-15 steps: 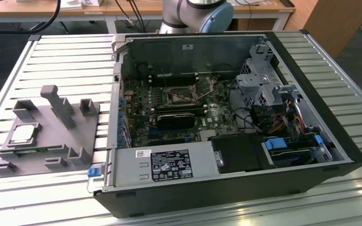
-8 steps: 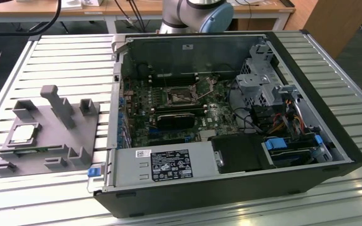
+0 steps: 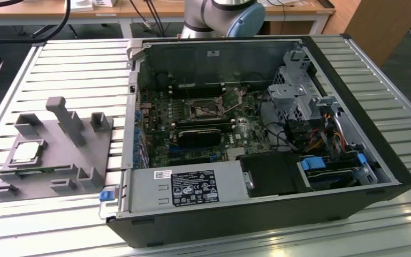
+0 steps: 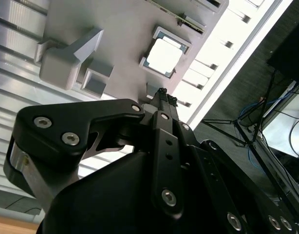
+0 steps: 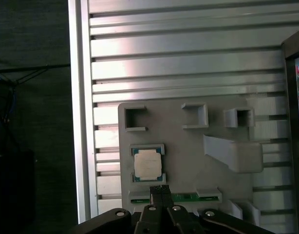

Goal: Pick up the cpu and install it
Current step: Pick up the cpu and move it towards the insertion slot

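We've got the cpu [image 3: 25, 152] sitting in a pocket of the grey tray [image 3: 55, 160], 9 o'clock from the open PC case [image 3: 191, 59]; claw [image 5: 159, 187] closed, empty, near it.

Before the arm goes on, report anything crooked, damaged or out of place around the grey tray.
Nothing stands out. The small silvery square cpu lies flat and square in its recess on the grey plastic tray, and the black gripper hangs clear of it, touching nothing.

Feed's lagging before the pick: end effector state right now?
End effector: closed, holding nothing. The cpu lies in its pocket on the grey tray.
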`<state>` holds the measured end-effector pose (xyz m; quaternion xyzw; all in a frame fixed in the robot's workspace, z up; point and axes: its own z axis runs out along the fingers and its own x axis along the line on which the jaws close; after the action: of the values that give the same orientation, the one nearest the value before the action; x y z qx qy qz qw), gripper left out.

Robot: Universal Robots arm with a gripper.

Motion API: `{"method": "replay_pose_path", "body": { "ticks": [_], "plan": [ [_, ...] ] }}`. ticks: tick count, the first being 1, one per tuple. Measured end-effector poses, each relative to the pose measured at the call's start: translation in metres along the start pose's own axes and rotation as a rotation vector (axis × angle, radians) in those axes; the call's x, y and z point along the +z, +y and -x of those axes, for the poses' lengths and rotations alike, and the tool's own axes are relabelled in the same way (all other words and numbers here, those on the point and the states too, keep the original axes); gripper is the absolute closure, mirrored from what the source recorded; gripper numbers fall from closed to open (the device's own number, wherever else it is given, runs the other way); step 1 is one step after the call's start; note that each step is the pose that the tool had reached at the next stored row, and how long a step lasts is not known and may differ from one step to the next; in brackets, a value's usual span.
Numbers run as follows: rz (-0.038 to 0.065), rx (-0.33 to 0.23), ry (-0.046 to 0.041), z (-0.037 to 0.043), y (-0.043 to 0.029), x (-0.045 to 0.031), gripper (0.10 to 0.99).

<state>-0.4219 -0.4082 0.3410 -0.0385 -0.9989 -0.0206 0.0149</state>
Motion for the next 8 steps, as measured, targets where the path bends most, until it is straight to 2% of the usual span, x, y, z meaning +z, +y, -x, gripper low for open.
{"method": "replay_pose_path", "body": {
  "ticks": [8],
  "plan": [
    [0.000,0.000,0.0000,0.0001,-0.0001,0.0036,0.980]
  ]
}}
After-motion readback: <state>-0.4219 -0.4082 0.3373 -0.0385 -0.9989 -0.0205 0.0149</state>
